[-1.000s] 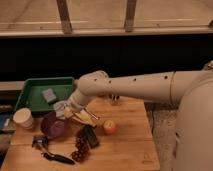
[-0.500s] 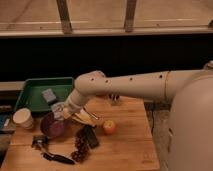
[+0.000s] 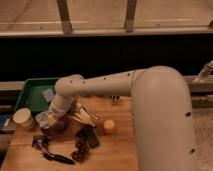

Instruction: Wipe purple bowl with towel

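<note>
Shifted leftward since earlier, the gripper [image 3: 51, 120] sat low over the purple bowl [image 3: 62, 128], largely hiding it, fingers pinched shut on the towel [image 3: 43, 119]. Nearer than the bowl lay dark items [image 3: 57, 157] too murky to identify; right, an orange fruit [image 3: 109, 127]; left, a cream cup [image 3: 23, 119]; behind, a green tray [image 3: 31, 96].

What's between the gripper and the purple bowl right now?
In the camera view, only the towel: the gripper, shut, holds it at the purple bowl's left rim.
</note>
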`<state>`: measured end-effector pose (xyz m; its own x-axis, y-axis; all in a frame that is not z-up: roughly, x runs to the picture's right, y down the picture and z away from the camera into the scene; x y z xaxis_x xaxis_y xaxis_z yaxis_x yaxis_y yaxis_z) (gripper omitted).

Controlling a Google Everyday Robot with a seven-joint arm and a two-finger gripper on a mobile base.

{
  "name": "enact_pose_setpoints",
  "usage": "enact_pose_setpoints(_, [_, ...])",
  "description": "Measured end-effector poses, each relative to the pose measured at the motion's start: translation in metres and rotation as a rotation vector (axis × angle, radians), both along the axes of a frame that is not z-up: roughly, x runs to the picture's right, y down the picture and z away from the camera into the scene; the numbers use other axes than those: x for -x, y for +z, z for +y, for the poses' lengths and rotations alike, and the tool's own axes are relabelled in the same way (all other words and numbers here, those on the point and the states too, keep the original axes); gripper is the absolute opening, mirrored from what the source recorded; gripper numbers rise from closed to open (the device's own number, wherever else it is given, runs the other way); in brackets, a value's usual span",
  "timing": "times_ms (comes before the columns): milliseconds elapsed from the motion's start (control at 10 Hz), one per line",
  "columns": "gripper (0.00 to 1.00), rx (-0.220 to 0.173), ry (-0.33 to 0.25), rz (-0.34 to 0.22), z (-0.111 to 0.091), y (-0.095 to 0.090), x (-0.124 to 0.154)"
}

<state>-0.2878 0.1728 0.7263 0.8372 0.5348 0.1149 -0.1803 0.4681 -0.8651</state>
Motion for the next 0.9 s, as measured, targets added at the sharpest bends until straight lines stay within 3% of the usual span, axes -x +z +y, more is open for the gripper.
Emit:
enact_pose_setpoints(200, [0.00, 0.033, -0.025, -0.017, 0.015, 0.013, 0.008])
enact_pose_setpoints(500, [0.00, 0.074, -0.041, 0.010, 0.033, 0.040, 0.009])
enact_pose_setpoints(700, [0.00, 0.081, -0.038, 0.051, 0.032, 0.052, 0.001])
enact_pose_setpoints(900, [0.00, 0.062, -0.021, 0.095, 0.017, 0.062, -0.013])
